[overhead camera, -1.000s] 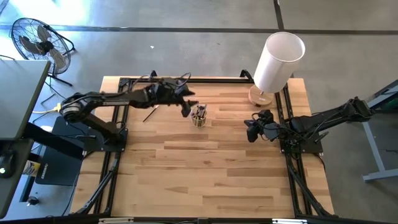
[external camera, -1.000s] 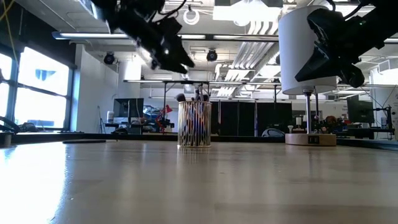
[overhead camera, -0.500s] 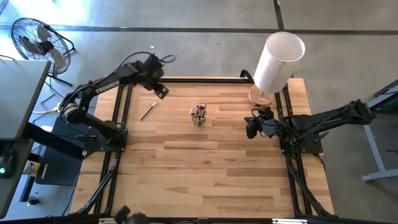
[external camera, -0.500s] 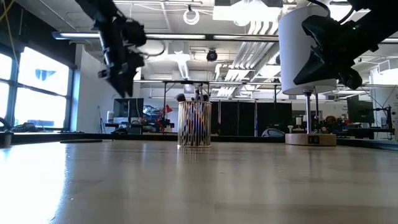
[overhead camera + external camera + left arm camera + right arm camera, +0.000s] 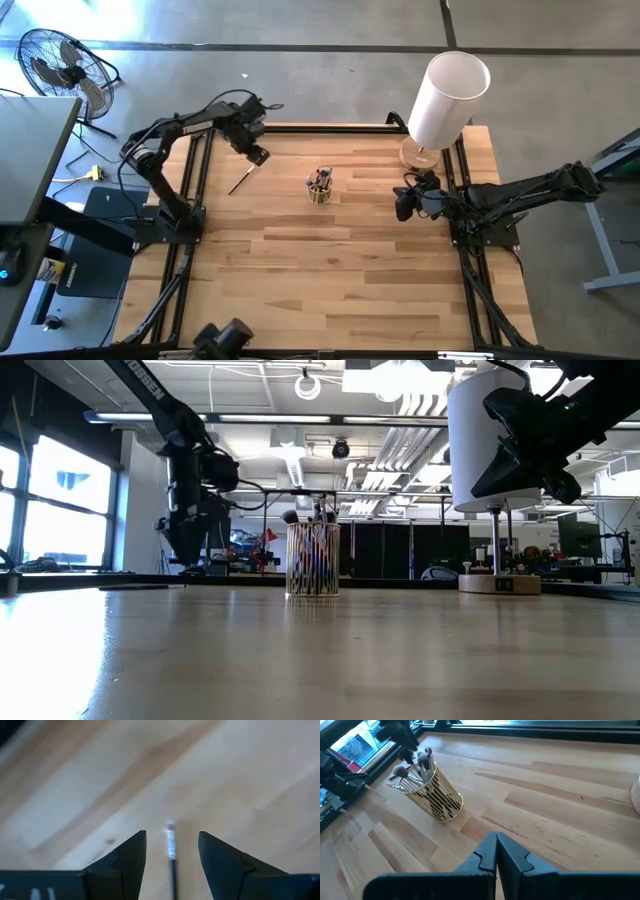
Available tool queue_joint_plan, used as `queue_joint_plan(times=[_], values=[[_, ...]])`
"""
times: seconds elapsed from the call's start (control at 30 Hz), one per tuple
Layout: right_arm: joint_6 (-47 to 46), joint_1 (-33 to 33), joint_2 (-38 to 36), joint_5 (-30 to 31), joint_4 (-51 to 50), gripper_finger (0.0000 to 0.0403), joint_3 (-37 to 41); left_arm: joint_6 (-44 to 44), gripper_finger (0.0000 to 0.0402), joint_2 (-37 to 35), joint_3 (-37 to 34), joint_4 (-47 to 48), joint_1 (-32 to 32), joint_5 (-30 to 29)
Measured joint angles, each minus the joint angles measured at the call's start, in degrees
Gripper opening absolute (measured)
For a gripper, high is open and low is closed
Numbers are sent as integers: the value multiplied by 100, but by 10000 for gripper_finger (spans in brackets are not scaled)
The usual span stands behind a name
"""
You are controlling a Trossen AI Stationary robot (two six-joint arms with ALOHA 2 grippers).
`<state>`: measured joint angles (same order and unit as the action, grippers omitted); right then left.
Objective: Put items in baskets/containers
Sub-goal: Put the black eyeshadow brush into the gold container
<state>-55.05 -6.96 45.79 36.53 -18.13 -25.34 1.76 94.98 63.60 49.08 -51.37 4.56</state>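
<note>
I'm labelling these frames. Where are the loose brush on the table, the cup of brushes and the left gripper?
loose brush (image 5: 171, 841), left wrist view, pale band near its tip.
cup of brushes (image 5: 436, 795), right wrist view, side wall.
left gripper (image 5: 172, 851), left wrist view, gap between its open fingertips.

Clear yellowish cup (image 5: 320, 187) upright mid-table, full of brushes (image 5: 418, 762), one dark brush (image 5: 240, 181) flat, well apart

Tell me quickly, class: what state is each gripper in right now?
Left gripper: open, empty, poised over the lone makeup brush lying on the table.
Right gripper: shut, holding nothing, waiting right of the cup.
</note>
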Motion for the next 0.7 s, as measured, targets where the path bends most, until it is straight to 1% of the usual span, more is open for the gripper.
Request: queue_joint_plan(times=[0.1,0.2,0.27,0.37,0.47,0.7], values=[[0,0,2,2,0,6,0,15,176,124,2,-55,211,-77],[0,0,-1,7,0,6,0,15,176,274,2,-173,355,-341],[0,0,-1,7,0,4,0,6,176,413,11,-209,415,-362],[0,0,1,4,0,2,0,-4,176,593,6,-198,417,-386],[0,0,2,7,0,2,0,-7,176,780,4,-263,412,-543],[0,0,2,7,0,6,0,-9,176,1027,35,-286,408,-638]])
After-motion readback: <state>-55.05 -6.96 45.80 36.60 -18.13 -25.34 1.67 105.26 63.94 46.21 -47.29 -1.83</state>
